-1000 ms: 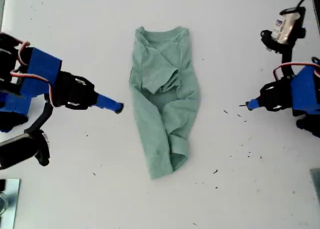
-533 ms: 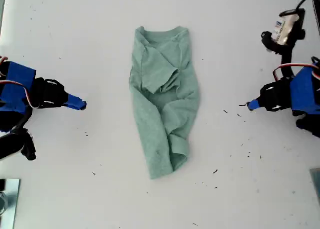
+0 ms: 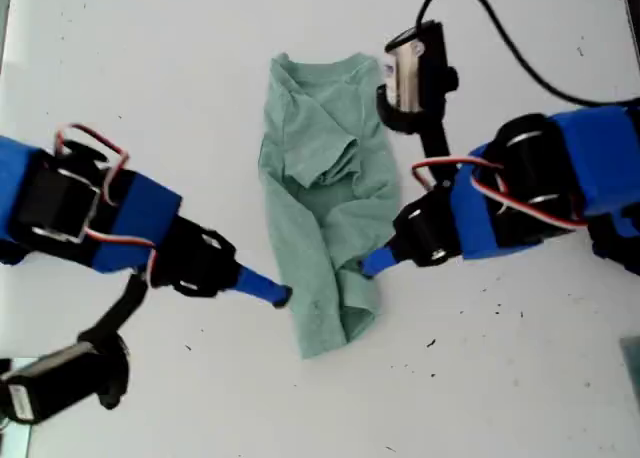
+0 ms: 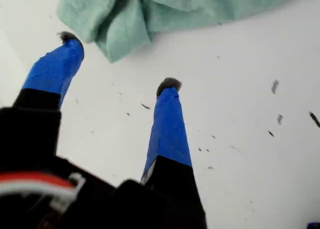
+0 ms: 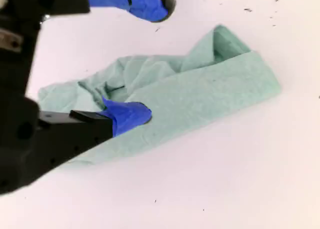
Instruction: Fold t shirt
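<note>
The white table [image 3: 150, 78] filled the whole exterior view, bare but for cloth and arms. At the lower left of that frame my second gripper [image 3: 280, 296] reached in, its blue tip right at the left edge of the t shirt [image 3: 325, 178], low on the garment. In its wrist view the jaws stood well apart, one blue finger [image 5: 127, 116] hovering over the green knit and the other raised beyond the cloth; nothing was pinched between them. The t shirt lay in the middle of the frame, collar toward the top, already gathered into a long narrow strip with rumpled folds and its lower end turned toward the bottom edge. From the right of the frame my first gripper [image 3: 370, 263] came down to the strip's right edge. Its two taped fingers [image 4: 167, 124] were spread wide over bare table, empty, one tip just beside the fabric. Dark specks [image 3: 497, 308] dotted the table at the lower right.
</note>
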`<state>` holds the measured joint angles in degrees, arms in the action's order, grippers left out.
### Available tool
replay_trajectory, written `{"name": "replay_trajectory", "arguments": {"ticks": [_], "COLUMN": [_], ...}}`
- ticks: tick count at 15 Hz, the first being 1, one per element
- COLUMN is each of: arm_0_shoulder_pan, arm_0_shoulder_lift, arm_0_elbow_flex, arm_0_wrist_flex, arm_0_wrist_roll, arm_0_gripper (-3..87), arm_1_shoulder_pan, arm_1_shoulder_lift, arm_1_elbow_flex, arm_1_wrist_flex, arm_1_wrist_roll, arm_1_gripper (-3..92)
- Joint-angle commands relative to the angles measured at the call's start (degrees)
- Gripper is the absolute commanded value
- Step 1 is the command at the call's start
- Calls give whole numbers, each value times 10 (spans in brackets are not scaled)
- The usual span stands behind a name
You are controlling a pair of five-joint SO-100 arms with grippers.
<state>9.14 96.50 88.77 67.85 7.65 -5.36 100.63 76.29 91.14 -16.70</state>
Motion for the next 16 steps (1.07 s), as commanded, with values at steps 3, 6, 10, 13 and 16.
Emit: {"name": "replay_trajectory", "arguments": {"ticks": [3, 6, 10, 13, 16], "arm_0_shoulder_pan": [23, -6, -36, -42, -17], "arm_0_shoulder_lift": [-212, -297, -337, -396, -410], "arm_0_elbow_flex": [-180, -203, -219, -248, -279], "arm_0_wrist_flex": [-6, -33, -51, -67, -81], "arm_0_wrist_roll": [4, 8, 14, 27, 64], "arm_0_gripper": [319, 328, 319, 29, -2], "arm_1_shoulder_pan": [-60, -64, -62, -74, -87], "arm_1_shoulder_lift": [-84, -160, -269, -316, -311], "arm_1_elbow_flex": [-74, -68, -53, -48, -59], "arm_1_wrist_flex": [-36, -105, -200, -244, -265], "arm_1_wrist_roll": [71, 59, 33, 46, 16], "arm_1_gripper": [305, 306, 284, 19, -4]}}
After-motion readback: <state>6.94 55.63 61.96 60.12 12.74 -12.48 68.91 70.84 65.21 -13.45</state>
